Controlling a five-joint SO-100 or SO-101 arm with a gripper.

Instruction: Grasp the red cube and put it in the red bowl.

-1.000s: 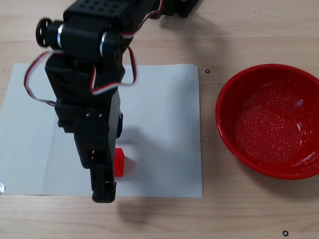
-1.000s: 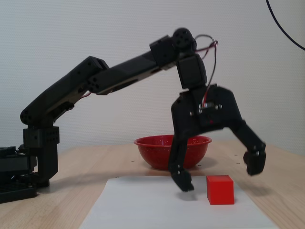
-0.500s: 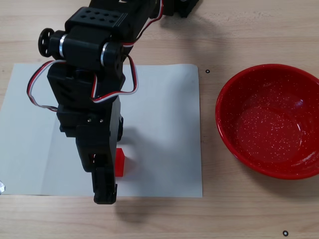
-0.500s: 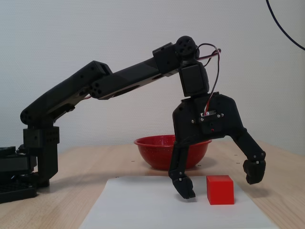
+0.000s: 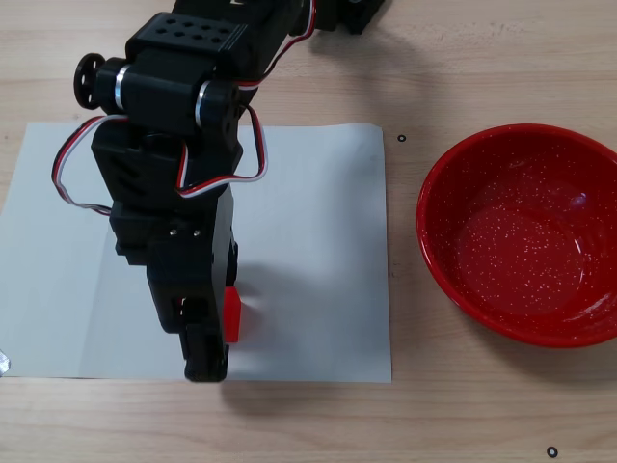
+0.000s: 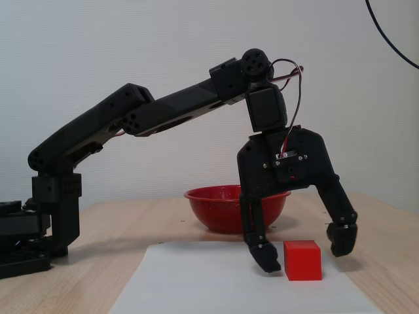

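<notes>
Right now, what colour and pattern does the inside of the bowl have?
Glossy red with fine white speckles; the red bowl shows this best in the fixed view from above.

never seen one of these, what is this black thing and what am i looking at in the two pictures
It is a small black robot arm bolted to a wooden table, ending in a two-finger gripper. One fixed view looks straight down from above; the other looks from the side, level with the table. On a white paper sheet sits a small red cube. A large speckled red bowl stands off the sheet. The gripper holds nothing: its fingers are spread, one on each side of the cube.
</notes>
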